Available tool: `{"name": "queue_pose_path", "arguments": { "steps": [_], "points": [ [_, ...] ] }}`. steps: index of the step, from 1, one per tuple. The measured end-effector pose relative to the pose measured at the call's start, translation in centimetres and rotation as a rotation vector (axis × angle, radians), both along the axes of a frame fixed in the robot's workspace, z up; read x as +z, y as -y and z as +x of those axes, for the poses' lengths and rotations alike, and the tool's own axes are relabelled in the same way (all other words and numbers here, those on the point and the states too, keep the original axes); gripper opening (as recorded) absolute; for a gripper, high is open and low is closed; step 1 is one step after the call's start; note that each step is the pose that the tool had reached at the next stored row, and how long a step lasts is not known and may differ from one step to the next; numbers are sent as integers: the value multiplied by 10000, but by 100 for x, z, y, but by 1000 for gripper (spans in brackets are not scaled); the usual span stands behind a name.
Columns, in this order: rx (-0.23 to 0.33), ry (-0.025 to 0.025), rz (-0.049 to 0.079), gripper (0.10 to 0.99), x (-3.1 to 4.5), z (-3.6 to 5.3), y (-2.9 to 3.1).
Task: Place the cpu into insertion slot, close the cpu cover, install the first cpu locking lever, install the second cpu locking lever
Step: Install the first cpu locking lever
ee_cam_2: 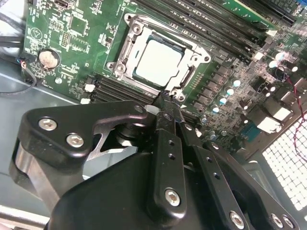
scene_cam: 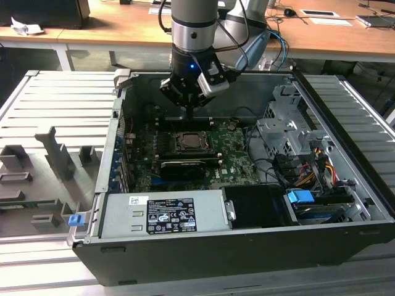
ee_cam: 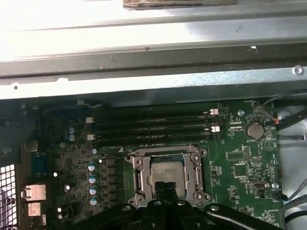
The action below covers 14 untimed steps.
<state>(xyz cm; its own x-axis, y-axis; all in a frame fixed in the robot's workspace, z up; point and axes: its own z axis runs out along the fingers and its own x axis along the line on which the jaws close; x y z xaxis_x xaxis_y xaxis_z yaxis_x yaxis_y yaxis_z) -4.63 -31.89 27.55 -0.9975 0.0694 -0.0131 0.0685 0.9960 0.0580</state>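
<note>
— What stands at the back, in the exterior view?
— A long wooden desk [scene_cam: 111, 28] on a white frame [scene_cam: 62, 55] runs along the far side. A crumpled white paper [scene_cam: 24, 27] lies on it beside a dark box [scene_cam: 46, 12], toward the exterior view's left.
— And toward the right?
— Another wooden desk [scene_cam: 333, 37], with flat white sheets [scene_cam: 330, 21] on top.
— What lies nearest the camera?
— A grey desk [scene_cam: 62, 98] of ribbed metal slats, spreading to both sides. On its left part stand grey holder blocks [scene_cam: 58, 154], with a small blue clip [scene_cam: 75, 219] near them.
— The light?
— Even and bright, with soft shadows.
</note>
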Motion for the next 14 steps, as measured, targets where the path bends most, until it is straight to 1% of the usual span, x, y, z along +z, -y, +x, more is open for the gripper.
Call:
{"name": "queue_pose_path", "arguments": {
  "steps": [3,14],
  "points": [
    [0,0,0,106,0,-42,0],
    [1,0,0,106,0,-90,0]
  ]
}}
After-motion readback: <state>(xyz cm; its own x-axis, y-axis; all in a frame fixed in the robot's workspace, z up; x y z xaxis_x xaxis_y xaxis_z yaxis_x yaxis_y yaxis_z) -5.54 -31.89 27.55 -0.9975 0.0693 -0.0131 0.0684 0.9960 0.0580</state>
